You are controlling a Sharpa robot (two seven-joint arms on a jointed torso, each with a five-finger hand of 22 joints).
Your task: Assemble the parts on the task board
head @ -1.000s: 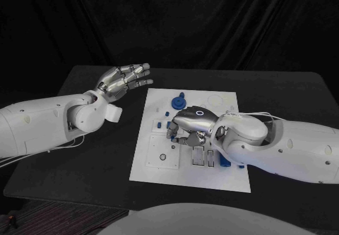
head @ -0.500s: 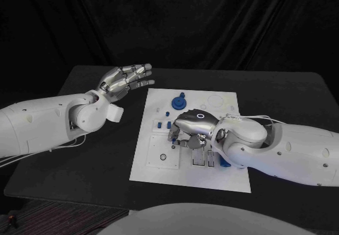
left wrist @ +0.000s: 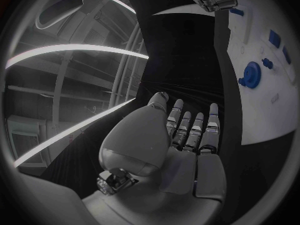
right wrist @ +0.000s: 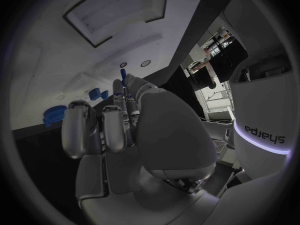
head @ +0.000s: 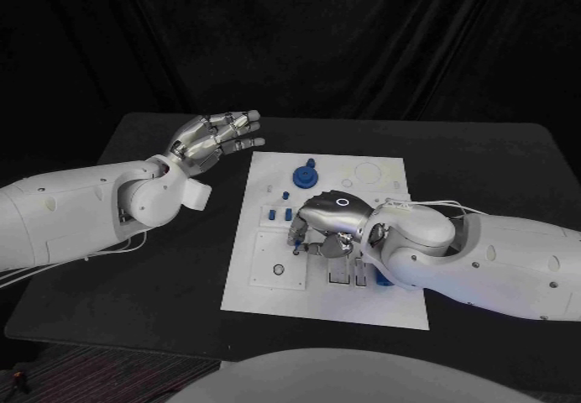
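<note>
- Head view: the white task board point(head: 273, 290) lies in the middle of the black table point(head: 145, 277). The right hand point(head: 325, 225) is lowered over the board's centre, fingers curled down beside small blue parts point(head: 282, 215); a blue piece seems to sit at its fingertips, though whether it is pinched cannot be told. A round blue part point(head: 306, 175) lies near the board's far edge, well apart from this hand. More blue parts point(head: 385, 280) lie by the slotted block under the right forearm.
- Head view, continued: the left hand point(head: 216, 134) hovers released, fingers spread and holding nothing, over bare table just beyond the board's far left corner.
- Left wrist view: the left hand point(left wrist: 181, 140) appears flat and unclenched; the round blue part point(left wrist: 250, 75) and board lie beyond it, with dark table between.
- Right wrist view: the right hand point(right wrist: 119, 130) has its fingers bent toward the board point(right wrist: 81, 65); a thin blue part point(right wrist: 123, 77) shows at its fingertips.
- Judgement: seating calls for a straight, slow descent, keeping the piece upright.
- Clearance: the board's near left portion and the table on the left are free; the right forearm crowds the board's right side.
</note>
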